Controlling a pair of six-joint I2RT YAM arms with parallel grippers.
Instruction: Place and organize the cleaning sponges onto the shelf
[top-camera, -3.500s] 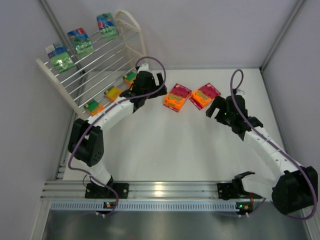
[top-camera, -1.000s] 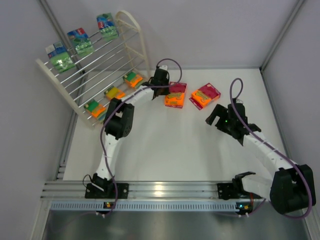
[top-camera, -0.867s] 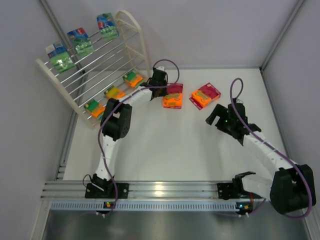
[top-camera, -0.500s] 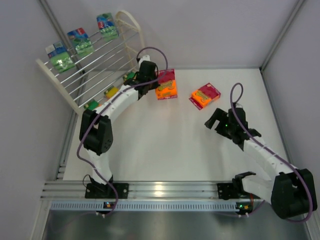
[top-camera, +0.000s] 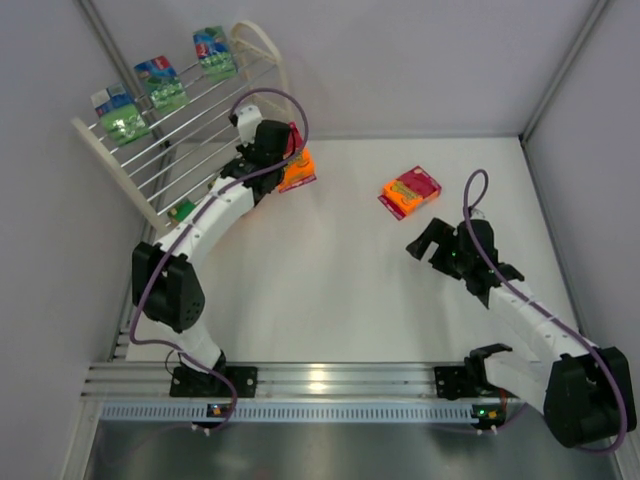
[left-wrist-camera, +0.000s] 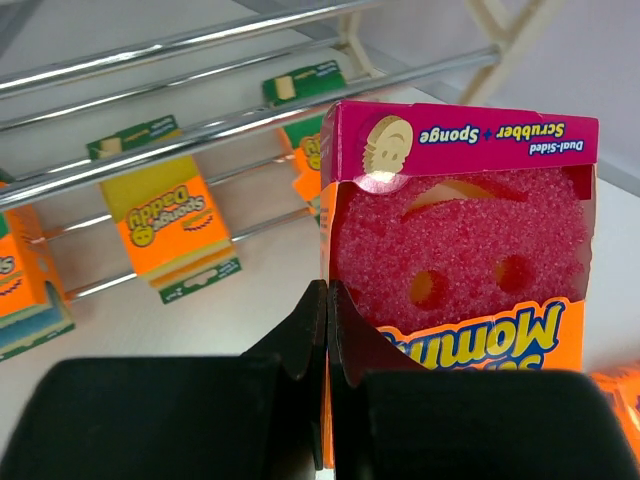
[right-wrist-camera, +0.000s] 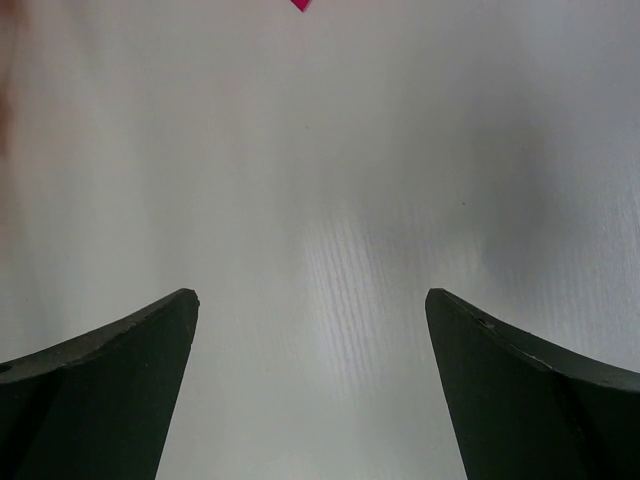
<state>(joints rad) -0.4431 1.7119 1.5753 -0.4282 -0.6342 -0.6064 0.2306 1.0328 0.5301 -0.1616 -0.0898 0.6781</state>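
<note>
My left gripper (top-camera: 283, 165) is shut on the edge of an orange cleaning sponge pack with a magenta label (top-camera: 298, 170), held upright just in front of the shelf (top-camera: 110, 168). In the left wrist view the jaws (left-wrist-camera: 327, 292) pinch the left edge of that pack (left-wrist-camera: 460, 260), with the shelf's rods (left-wrist-camera: 200, 128) behind. Three green packs (top-camera: 162, 85) sit on the upper tier. Orange packs with green labels (left-wrist-camera: 170, 225) lie on the lower tier. Another orange and magenta pack (top-camera: 411, 191) lies on the table. My right gripper (top-camera: 425, 242) hovers open and empty (right-wrist-camera: 310, 300) near it.
A ribbed aluminium rail (top-camera: 320, 380) carrying both arm bases runs along the near edge. Grey walls close in the left, far and right sides of the white table (top-camera: 330, 290). The shelf leans against the left wall.
My left arm has lifted the orange and magenta pack off the table and carried it left to the shelf front. The right arm has drawn back slightly, still open.
</note>
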